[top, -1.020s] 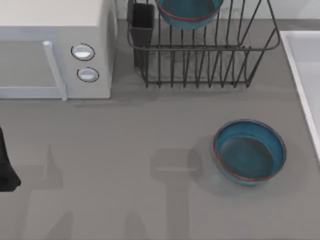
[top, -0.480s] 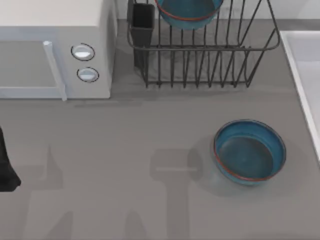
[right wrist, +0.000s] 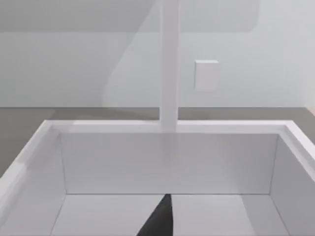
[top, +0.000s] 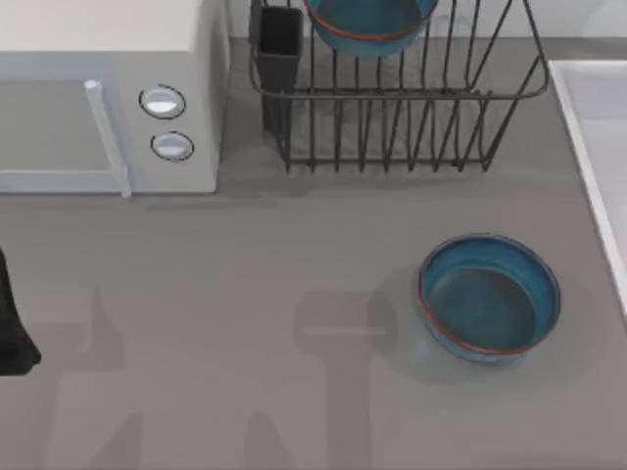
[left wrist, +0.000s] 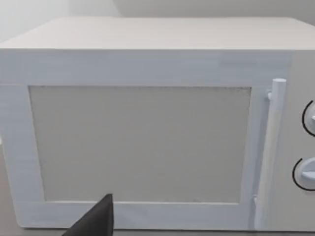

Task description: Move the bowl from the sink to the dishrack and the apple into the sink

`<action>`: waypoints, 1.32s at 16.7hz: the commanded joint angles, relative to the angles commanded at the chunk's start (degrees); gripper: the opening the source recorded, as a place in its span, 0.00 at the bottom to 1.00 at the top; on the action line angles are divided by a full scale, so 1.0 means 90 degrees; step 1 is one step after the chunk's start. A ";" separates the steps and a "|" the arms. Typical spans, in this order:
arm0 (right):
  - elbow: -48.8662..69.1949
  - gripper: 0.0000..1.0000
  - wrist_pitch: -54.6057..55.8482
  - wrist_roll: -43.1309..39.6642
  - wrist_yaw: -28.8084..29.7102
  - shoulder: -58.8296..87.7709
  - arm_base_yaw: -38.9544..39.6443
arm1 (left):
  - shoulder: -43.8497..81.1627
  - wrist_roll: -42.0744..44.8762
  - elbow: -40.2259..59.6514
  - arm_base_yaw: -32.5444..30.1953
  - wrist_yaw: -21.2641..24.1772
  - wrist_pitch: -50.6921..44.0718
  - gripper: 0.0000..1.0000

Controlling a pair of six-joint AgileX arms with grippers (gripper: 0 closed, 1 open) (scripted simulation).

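So, looks like things are between steps right now. One teal bowl (top: 370, 22) already sits up in the dishrack (top: 402, 108) at the back of the tabletop (top: 245, 323), next to its dark utensil cup (top: 279, 44). A second identical bowl (top: 489, 298) rests on the tabletop, in front of the rack and just left of the sink (top: 588, 127), whose rim runs along the right edge.

Left arm (top: 12, 323) is parked at the far left edge, its wrist camera facing the microwave (left wrist: 147, 123) door. A dark tip of the left gripper (left wrist: 96, 221) pokes into that view, but I can't tell how wide its fingers are. Same for the right gripper (right wrist: 160, 219): it hangs over the sink basin, only a dark tip showing, fingers impossible to judge.

Can't spot the apple anywhere, so I'd guess the bowl half is done and the apple is what's left. Next move would mean finding it, grabbing it, and carrying it over the sink rim.
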 joint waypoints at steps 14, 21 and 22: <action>-0.0057 1.00 -0.0176 0.0006 0.0054 -0.0143 0.0042 | 0.0000 0.0000 0.0000 0.0000 0.0000 0.0000 1.00; -0.0719 1.00 -0.2303 0.0020 0.0664 -0.2639 0.0646 | 0.0000 0.0000 0.0000 0.0000 0.0000 0.0000 1.00; -0.0826 1.00 -0.2730 0.0010 0.0790 -0.3255 0.0778 | 0.0000 0.0000 0.0000 0.0000 0.0000 0.0000 1.00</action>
